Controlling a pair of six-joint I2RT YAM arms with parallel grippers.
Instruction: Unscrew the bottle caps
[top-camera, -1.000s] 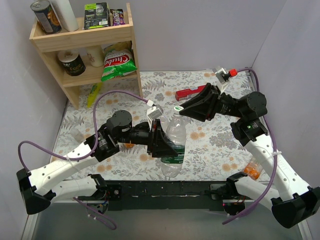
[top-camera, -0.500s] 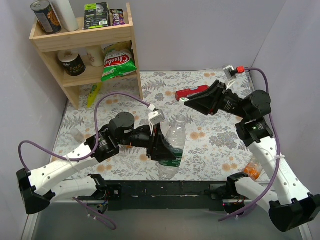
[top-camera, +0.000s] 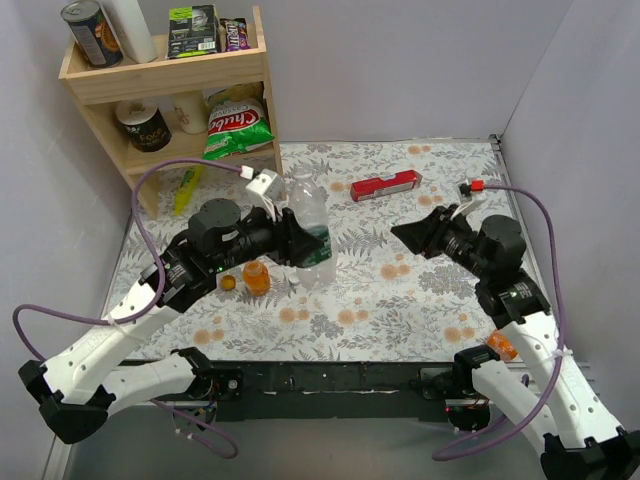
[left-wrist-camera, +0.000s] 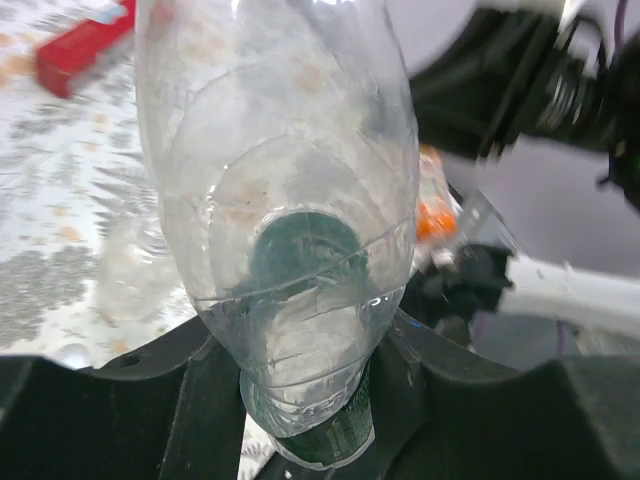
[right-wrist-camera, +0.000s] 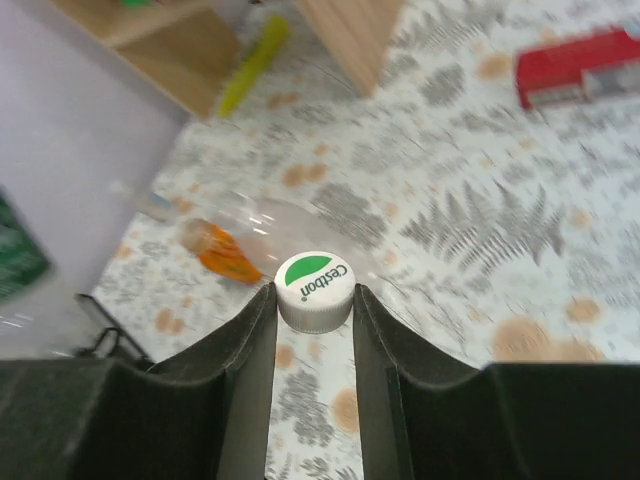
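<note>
The left gripper (left-wrist-camera: 305, 400) is clamping the clear, ribbed green-labelled bottle (left-wrist-camera: 285, 180) around its label band; the bottle is filling the centre of the left wrist view. The right gripper (right-wrist-camera: 315, 300) is pinching the white cap (right-wrist-camera: 314, 278), round and smooth with a green logo, at mid-frame. A short orange bottle (top-camera: 257, 277) is standing left of centre on the floral cloth (top-camera: 400, 290).
</note>
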